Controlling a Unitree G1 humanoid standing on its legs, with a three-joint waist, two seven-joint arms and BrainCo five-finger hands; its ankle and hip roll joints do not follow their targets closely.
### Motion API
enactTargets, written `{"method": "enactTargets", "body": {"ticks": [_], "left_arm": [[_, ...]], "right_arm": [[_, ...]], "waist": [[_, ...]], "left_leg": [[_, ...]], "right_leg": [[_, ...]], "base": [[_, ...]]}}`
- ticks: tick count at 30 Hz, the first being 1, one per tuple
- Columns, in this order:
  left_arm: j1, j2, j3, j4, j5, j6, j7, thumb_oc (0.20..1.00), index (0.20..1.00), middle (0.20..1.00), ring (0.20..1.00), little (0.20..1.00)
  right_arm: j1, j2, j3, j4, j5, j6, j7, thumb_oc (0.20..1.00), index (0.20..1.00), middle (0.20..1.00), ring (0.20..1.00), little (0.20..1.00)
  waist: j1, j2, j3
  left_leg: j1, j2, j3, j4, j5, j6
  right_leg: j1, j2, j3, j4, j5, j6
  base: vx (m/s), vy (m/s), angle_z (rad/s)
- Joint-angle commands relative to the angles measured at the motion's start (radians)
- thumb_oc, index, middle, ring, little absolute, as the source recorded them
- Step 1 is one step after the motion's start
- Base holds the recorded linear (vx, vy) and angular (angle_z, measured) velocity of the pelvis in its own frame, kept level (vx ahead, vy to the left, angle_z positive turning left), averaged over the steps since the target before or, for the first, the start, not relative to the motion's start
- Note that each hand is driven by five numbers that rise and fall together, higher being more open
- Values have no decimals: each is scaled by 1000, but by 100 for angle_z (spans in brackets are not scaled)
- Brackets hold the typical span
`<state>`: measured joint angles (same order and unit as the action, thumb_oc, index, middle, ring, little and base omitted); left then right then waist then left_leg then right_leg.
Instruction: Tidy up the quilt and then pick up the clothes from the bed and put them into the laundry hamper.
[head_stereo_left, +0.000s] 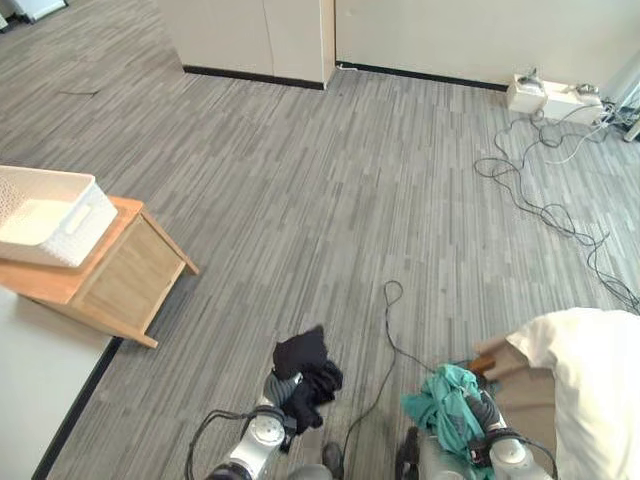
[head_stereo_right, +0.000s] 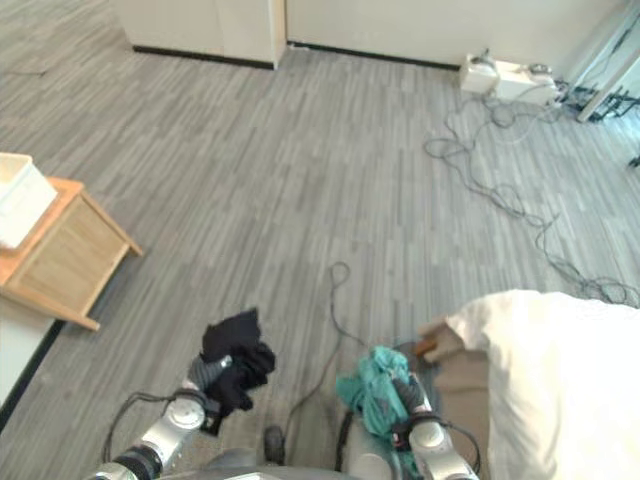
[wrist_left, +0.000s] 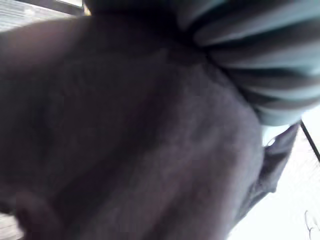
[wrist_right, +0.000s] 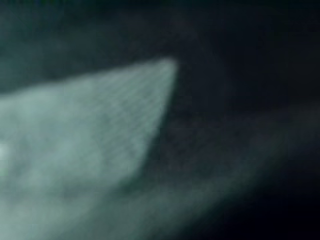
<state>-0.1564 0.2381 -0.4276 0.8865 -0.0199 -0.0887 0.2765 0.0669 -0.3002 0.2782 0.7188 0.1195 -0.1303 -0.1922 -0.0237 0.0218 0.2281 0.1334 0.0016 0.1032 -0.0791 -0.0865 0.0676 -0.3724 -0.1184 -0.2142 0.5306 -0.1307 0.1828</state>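
A black garment (head_stereo_left: 305, 365) is bunched up in my left hand (head_stereo_left: 280, 388), whose fingers curl round it low in the middle of the eye views. Its dark cloth (wrist_left: 125, 140) lies right against the left wrist camera. My right hand (head_stereo_left: 487, 412) is shut on a teal garment (head_stereo_left: 445, 405) that hangs in folds over the fingers, close to the bed's corner. The right wrist view shows teal cloth (wrist_right: 75, 150) pressed close. A white quilt (head_stereo_left: 590, 380) covers the bed at the lower right. The white laundry hamper (head_stereo_left: 50, 215) stands on a wooden stand (head_stereo_left: 120, 275) at the left.
Grey striped carpet stretches ahead. Loose cables (head_stereo_left: 540, 190) trail across the floor at the right from white boxes (head_stereo_left: 550, 97) by the far wall. A pale cabinet (head_stereo_left: 260, 40) stands against that wall. The bed's wooden corner (head_stereo_left: 490, 360) juts out beside my right hand.
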Motion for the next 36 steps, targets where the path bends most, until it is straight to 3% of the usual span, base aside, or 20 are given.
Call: {"method": "enactTargets", "body": {"ticks": [1, 5, 6, 7, 9, 10, 11, 12, 15, 18, 19, 20, 22, 25, 26, 27, 29, 31, 33, 36], "left_arm": [[-70, -13, -18, -45, 57, -74, 11, 200, 200, 200, 200, 200], [-49, -6, -5, -38, 71, -86, 5, 200, 200, 200, 200, 200], [-19, -19, 15, -16, 50, -88, 4, 200, 200, 200, 200, 200], [-19, -18, 15, -16, 50, -89, 4, 200, 200, 200, 200, 200], [-5, -31, 32, -10, 4, -86, -1, 200, 200, 200, 200, 200], [-22, -27, 32, -34, -26, -81, -7, 200, 200, 200, 200, 200], [-23, -27, 32, -34, -26, -81, -7, 200, 200, 200, 200, 200], [-22, -22, 31, -49, -28, -83, -1, 200, 200, 200, 200, 200], [-1, -17, 34, -77, -15, -81, -3, 200, 200, 200, 200, 200], [42, -12, 55, -111, -13, -81, -7, 200, 200, 200, 200, 200], [55, -14, 62, -108, -11, -77, -7, 200, 200, 200, 200, 200], [58, -24, 67, -95, -4, -65, -3, 200, 200, 200, 200, 200], [59, -24, 68, -90, -5, -54, -3, 200, 200, 200, 200, 200], [87, -25, 81, -57, -37, -50, -12, 200, 200, 200, 200, 200], [88, -21, 81, -36, -35, -41, -20, 200, 200, 200, 200, 200], [87, -21, 81, -36, -35, -41, -20, 200, 200, 200, 200, 200], [66, 9, 80, -41, -11, -33, -5, 200, 200, 200, 200, 200], [54, 27, 65, -51, 12, -28, 8, 200, 200, 200, 200, 200], [58, 34, 56, -83, 26, -36, 1, 200, 200, 200, 200, 200], [64, 47, 63, -99, 45, -41, -3, 200, 200, 200, 200, 200]], "right_arm": [[-11, -56, -50, -57, 4, -23, -7, 200, 200, 200, 200, 200], [29, -60, -66, -84, -23, -6, 7, 200, 200, 200, 200, 200], [29, -68, -56, -79, -40, -5, 22, 200, 200, 200, 200, 200], [28, -68, -56, -79, -40, -5, 22, 200, 200, 200, 200, 200], [17, -82, -47, -77, -31, -16, 28, 200, 200, 200, 200, 200], [-25, -116, -39, -89, -20, -24, 19, 200, 200, 200, 200, 200], [-26, -115, -39, -89, -20, -24, 19, 200, 200, 200, 200, 200], [-53, -129, -23, -82, -16, -19, 18, 200, 200, 200, 200, 200], [-64, -128, -10, -81, -19, -13, 27, 200, 200, 200, 200, 200], [-76, -115, 9, -82, -6, -22, 38, 200, 200, 200, 200, 200], [-81, -109, 12, -75, -2, -27, 35, 200, 200, 200, 200, 200], [-84, -85, 3, -59, 16, -33, 22, 200, 200, 200, 200, 200], [-85, -74, 2, -46, 19, -32, 18, 200, 200, 200, 200, 200], [-56, -24, 3, -8, 23, -22, 27, 200, 200, 200, 200, 200], [-48, -17, 3, -11, 12, -20, 30, 200, 200, 200, 200, 200], [-48, -16, 3, -12, 12, -20, 30, 200, 200, 200, 200, 200], [-48, -17, -1, -47, 13, -25, 32, 200, 200, 200, 200, 200], [-32, -28, -9, -76, 16, -31, 29, 200, 200, 200, 200, 200], [-9, -35, -25, -101, 21, -32, 31, 200, 200, 200, 200, 200], [-4, -41, -39, -119, 19, -28, 31, 200, 200, 200, 200, 200]], "waist": [[-38, 24, 15], [-37, 19, -7], [-36, 28, -21], [-38, 26, -23], [-23, 21, -11], [30, -17, 48], [27, -18, 46], [71, -39, 63], [111, -51, 43], [160, -35, 9], [172, -26, -4], [180, -18, -17], [187, -21, -22], [208, -60, -49], [206, -73, -43], [206, -77, -42], [149, -22, -25], [95, -2, -13], [59, 0, -4], [31, -9, -8]], "left_leg": [[34, 17, -35, -8, -42, -108], [161, 53, -60, -8, -108, -137], [190, 91, -58, 118, -36, -176], [186, 89, -61, 118, -35, -175], [38, 141, -51, 492, 140, -195], [-177, 156, -39, 859, 192, -166], [-183, 154, -42, 861, 194, -165], [-282, 139, -9, 907, 132, -155], [-372, 98, 65, 795, 83, -152], [-381, 53, 181, 431, 80, -113], [-384, 53, 253, 289, 118, -119], [-383, 86, 406, 109, 150, -137], [-371, 82, 438, 59, 167, -126], [-293, -9, 378, 57, 139, -35], [-234, -38, 362, 55, 100, 0], [-234, -45, 363, 52, 98, 5], [-94, -26, 268, -2, 71, 22], [-46, -14, 196, -8, 45, 3], [-13, -13, 135, -8, 27, -29], [44, 15, 69, -8, -31, -84]], "right_leg": [[130, -75, 49, -586, 203, 7], [109, -144, 38, -610, 257, 38], [155, -118, 12, -565, 276, 21], [153, -121, 11, -565, 277, 21], [214, -81, 8, -558, 252, -36], [310, -65, -38, -577, 219, -99], [308, -67, -40, -577, 220, -99], [382, -49, -43, -609, 181, -111], [435, -43, -52, -618, 128, -98], [511, 9, -58, -618, 57, -83], [543, 35, -75, -618, 25, -75], [620, 65, -124, -618, -26, -61], [658, 73, -148, -614, -32, -48], [652, 21, -169, -371, 64, 27], [596, -21, -174, -128, 210, 79], [585, -32, -172, -106, 200, 79], [397, -37, -101, 156, 225, 71], [297, -39, -126, 127, 177, 32], [262, -86, -138, -51, 161, 10], [254, -152, -106, -492, 203, 5]], "base": [[654, -279, 136], [730, -309, 89], [758, -348, 46], [676, -391, 30], [435, -524, 44], [360, -570, 24], [584, -581, -4], [567, -254, -49], [568, -149, -59], [606, 16, -29], [957, 37, -5], [772, 32, 0], [688, 42, 0], [853, 99, 67], [647, 108, 183], [695, 120, 167], [724, 79, 164], [733, -130, 183], [663, -263, 210], [687, -395, 193]]}}
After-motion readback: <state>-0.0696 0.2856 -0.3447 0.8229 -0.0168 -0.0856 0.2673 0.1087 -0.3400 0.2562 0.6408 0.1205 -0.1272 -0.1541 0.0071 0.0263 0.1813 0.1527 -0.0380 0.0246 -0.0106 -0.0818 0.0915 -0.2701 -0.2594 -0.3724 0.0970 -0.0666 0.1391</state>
